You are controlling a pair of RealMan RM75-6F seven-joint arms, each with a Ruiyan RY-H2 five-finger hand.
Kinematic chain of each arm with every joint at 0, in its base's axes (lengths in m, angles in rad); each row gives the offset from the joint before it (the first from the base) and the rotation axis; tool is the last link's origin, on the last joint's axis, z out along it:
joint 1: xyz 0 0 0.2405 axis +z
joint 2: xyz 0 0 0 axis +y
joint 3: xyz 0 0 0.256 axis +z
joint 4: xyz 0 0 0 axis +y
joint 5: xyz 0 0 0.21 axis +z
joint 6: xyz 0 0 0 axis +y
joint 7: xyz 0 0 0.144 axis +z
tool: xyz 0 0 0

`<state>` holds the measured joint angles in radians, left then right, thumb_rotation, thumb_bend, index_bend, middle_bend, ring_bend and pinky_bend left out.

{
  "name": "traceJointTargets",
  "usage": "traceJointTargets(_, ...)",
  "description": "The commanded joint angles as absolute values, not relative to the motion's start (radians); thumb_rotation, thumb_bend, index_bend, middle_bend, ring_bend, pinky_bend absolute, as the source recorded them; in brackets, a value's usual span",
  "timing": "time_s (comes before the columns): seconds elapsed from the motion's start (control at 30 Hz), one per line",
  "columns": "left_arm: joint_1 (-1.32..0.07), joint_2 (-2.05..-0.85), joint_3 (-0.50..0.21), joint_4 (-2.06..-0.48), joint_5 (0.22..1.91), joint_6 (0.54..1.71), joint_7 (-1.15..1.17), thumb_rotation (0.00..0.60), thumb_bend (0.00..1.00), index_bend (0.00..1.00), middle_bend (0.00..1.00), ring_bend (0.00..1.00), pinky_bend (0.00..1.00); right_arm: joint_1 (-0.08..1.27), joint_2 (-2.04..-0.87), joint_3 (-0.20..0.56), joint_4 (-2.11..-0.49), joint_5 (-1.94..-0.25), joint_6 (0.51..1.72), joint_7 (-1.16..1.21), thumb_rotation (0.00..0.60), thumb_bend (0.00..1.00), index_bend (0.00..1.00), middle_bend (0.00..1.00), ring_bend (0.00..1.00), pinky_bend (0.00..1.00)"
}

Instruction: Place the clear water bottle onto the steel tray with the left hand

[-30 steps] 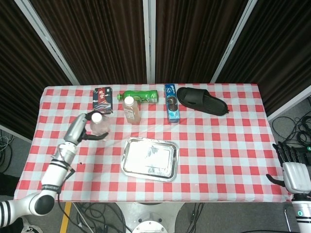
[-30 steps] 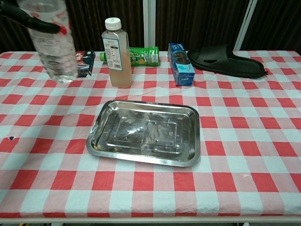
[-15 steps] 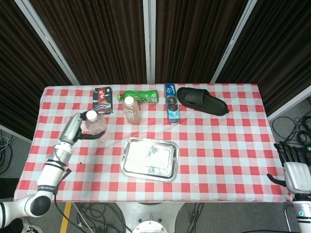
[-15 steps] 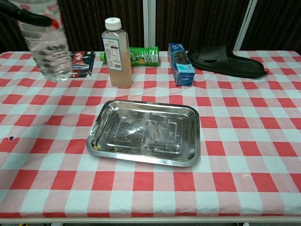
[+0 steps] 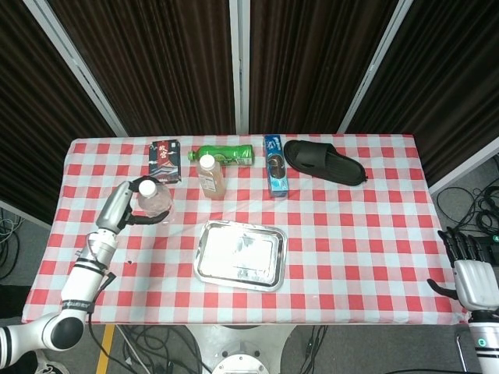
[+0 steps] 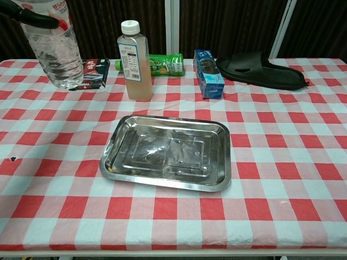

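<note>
A: Since half a second back, clear plastic water bottle [image 6: 55,51] has shifted slightly and sits a bit higher in the chest view. Left robot hand [image 5: 131,204] clamped round it, black fingers [image 6: 38,20] across its upper part.

B: Bottle position?

A: Upright, up off the red-and-white checked bench [image 5: 366,234], over the left side. Well apart from the rectangular steel tray [image 6: 122,165], which lies near the front middle with nothing in it.

B: Right robot hand [image 5: 472,273]?

A: Off the bench's right front corner, fingers up and apart, holding nothing.

B: Farther back?

A: Pale juice bottle with white cap [image 6: 134,60] standing just behind the tray. Beside it, a blue snack pack [image 6: 208,73]. Back row: dark carton with red print [image 5: 164,159] at left, partly behind the clear bottle in the chest view; green bottle lying on its side [image 5: 226,153]; black slipper [image 5: 323,162] at right.
</note>
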<state>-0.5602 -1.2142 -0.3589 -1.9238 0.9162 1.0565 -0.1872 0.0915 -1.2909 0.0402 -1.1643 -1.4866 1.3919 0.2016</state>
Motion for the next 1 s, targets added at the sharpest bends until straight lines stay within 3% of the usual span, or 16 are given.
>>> traceJointTargets(0.03, -0.552, -1.248, -0.334, -1.942, 0.957, 1.065, -0.198, 0.600, 0.31, 0.52, 0.61, 0.43, 0.39, 0.091, -1.293, 0.038, -1.163, -1.488, 1.391, 0.200, 0.600, 0.07, 0.00, 0.00, 0.00, 0.00)
traceJointTargets(0.37, -0.583, -1.438, -0.280, -1.922, 0.969, 1.052, -0.208, 0.600, 0.31, 0.52, 0.61, 0.43, 0.40, 0.091, -1.294, 0.039, -1.159, -1.487, 1.392, 0.201, 0.600, 0.07, 0.00, 0.00, 0.00, 0.00)
traceJointTargets(0.67, -0.614, -1.574, -0.275, -1.876, 0.976, 1.063, -0.185, 0.600, 0.31, 0.52, 0.61, 0.43, 0.40, 0.094, -1.294, 0.042, -1.157, -1.477, 1.378, 0.210, 0.600, 0.07, 0.00, 0.00, 0.00, 0.00)
traceJointTargets(1.0, -0.625, -1.686, -0.238, -1.752, 1.051, 1.085, -0.145, 0.600, 0.31, 0.52, 0.61, 0.43, 0.40, 0.094, -1.291, 0.048, -1.156, -1.467, 1.375, 0.215, 0.600, 0.07, 0.00, 0.00, 0.00, 0.00)
